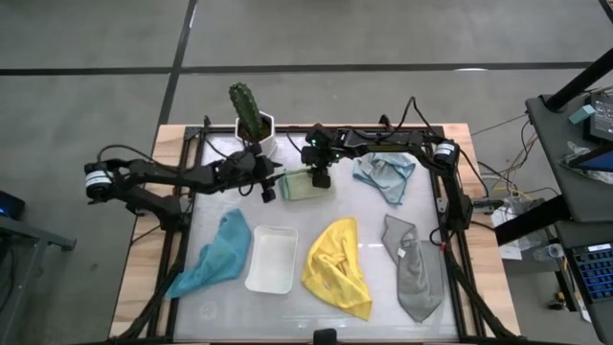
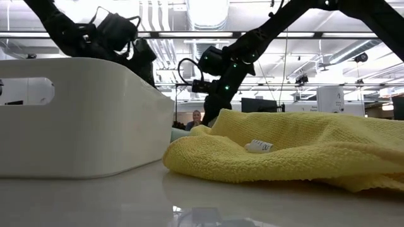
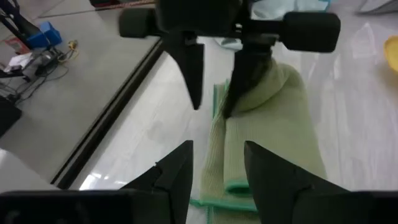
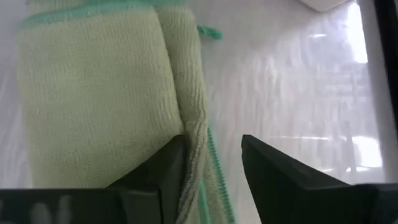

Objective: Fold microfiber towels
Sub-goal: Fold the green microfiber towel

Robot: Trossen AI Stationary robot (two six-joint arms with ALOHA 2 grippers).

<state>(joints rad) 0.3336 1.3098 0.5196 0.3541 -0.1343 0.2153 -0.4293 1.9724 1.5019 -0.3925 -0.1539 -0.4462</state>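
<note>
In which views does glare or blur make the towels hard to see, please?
Low view: bright ceiling lights wash out the background, and the near table surface is soft; the yellow towel stays clear. Right wrist view: glare on the glossy table beside the pale green towel. Left wrist view: the right gripper looks slightly blurred.

Toward the table's (image 1: pixel 316 311) far edge a folded towel (image 1: pixel 305 185) is lying, with the left gripper (image 1: pixel 267 189) sitting at its left end and the right gripper (image 1: pixel 321 176) at its right end. A potted cactus (image 1: pixel 251 115) is standing just behind it, another towel (image 1: pixel 385 173) to its right. Nearer, four things are lying in a row, left to right: a towel (image 1: pixel 216 253), the tray (image 1: pixel 272 259), a towel (image 1: pixel 338 266), a towel (image 1: pixel 414 269).
</note>
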